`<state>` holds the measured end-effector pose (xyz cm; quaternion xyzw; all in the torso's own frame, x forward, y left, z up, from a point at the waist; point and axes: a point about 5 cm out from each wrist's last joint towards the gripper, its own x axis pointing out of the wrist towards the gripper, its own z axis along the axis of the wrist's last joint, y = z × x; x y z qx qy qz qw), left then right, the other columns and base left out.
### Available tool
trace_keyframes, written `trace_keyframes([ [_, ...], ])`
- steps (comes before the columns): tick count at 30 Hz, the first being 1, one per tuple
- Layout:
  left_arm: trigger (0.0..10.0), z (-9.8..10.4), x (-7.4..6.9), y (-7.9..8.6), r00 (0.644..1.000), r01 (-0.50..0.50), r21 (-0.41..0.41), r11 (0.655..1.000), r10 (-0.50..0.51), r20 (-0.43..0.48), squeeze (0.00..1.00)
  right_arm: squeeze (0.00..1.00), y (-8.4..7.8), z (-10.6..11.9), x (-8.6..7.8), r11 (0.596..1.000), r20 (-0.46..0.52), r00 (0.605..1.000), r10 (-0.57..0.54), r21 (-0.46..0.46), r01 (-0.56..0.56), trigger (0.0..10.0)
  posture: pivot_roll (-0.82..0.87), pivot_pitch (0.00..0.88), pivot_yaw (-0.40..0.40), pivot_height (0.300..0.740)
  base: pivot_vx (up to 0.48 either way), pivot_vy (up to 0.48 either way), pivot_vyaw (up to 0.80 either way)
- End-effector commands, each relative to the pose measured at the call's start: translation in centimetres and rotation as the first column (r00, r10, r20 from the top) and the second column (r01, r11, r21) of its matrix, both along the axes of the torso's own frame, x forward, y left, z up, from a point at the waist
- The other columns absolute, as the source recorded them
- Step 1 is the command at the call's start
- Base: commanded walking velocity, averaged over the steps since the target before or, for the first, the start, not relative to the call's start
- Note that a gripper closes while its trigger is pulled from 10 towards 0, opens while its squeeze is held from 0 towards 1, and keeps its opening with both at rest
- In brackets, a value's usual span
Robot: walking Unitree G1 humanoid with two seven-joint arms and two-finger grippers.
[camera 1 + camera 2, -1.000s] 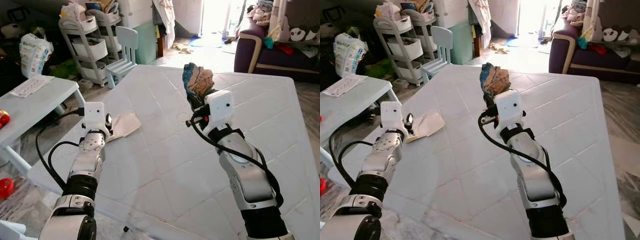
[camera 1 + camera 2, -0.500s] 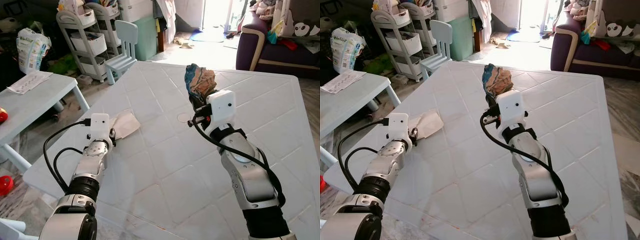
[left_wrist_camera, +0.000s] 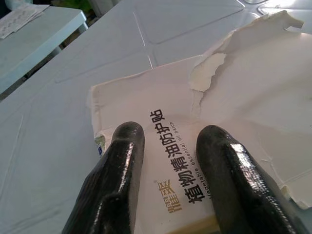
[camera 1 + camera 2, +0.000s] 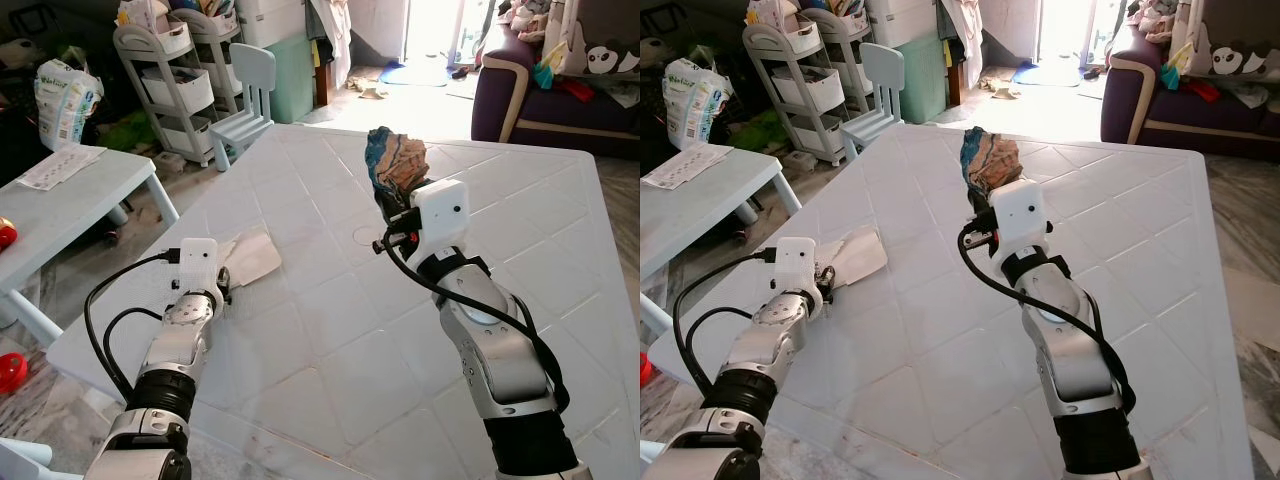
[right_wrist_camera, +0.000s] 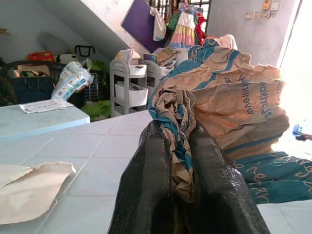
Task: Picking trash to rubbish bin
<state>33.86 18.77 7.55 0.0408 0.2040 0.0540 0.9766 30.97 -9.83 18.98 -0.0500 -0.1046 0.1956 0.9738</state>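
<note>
Bare white bench (image 4: 330, 330) is lying open between and ahead of both arms. The torn paper packet (image 3: 204, 126) is sitting flat near the bench's left edge, the left end effector (image 3: 168, 168) straddling it. The crumpled wrapper (image 4: 396, 165) is riding high above the bench's middle in the right end effector (image 5: 181, 146).

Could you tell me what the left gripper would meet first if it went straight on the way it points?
The torn packet: the left gripper is open and low over it, fingers either side of the print. Contact can't be judged.
</note>
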Motion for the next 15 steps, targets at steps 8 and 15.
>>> trace_keyframes([
  [8, 0.0, -1.4, -1.6, -0.3, 0.998, 0.007, -0.063, 0.998, -0.011, -0.06, 0.0, 0.0, 0.6, 0.7, 0.2, 1.0, 0.021, 0.999, 0.026, -0.003, -0.026, 0.0, -0.1, 0.0, 0.074, 0.74, 0.0, 0.0, 0.0],
  [15, 0.0, -1.3, -2.0, -0.5, 0.999, 0.008, -0.077, 0.997, -0.012, -0.049, 0.0, 0.0, 0.6, 0.7, 0.3, 1.0, 0.021, 0.999, 0.027, -0.006, -0.027, 0.0, -0.1, 0.0, 0.069, 0.74, 0.0, 0.0, 0.0],
])
